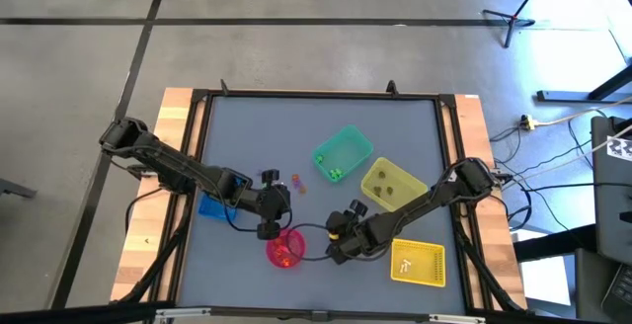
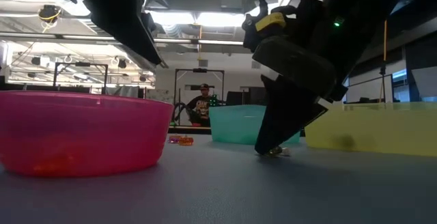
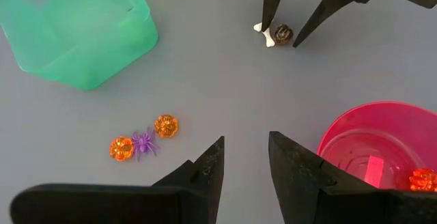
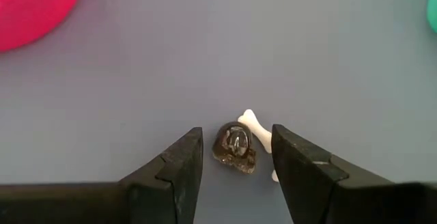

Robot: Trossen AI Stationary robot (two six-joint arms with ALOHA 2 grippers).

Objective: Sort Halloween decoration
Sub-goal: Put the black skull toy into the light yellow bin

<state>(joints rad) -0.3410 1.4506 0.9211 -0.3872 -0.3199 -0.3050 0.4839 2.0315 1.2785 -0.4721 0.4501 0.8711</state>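
Observation:
A dark grey skull trinket (image 4: 234,149) and a white bone (image 4: 254,125) lie together on the grey table. My right gripper (image 4: 237,132) is open, fingers pointing down, one on each side of the skull; it also shows in the left wrist view (image 3: 290,20) and the high view (image 1: 335,233). Two orange pumpkins (image 3: 166,126) and a purple spider (image 3: 143,143) lie on the table near the green bin (image 3: 75,29). My left gripper (image 3: 246,152) is open and empty, beside the pink bowl (image 3: 369,125), which holds an orange trinket (image 3: 422,179). My right gripper has one fingertip (image 4: 290,152) right beside the white bone's end (image 4: 266,142), which runs behind that finger. I cannot tell whether it touches the bone. The skull lies free between the fingers.
A green bin (image 1: 343,153), an olive-yellow bin (image 1: 392,184) and a yellow bin (image 1: 419,262) stand at the right; a blue bin (image 1: 210,206) lies partly under my left arm. The pink bowl (image 1: 285,248) is near the front edge. A person shows far behind the table (image 2: 200,106).

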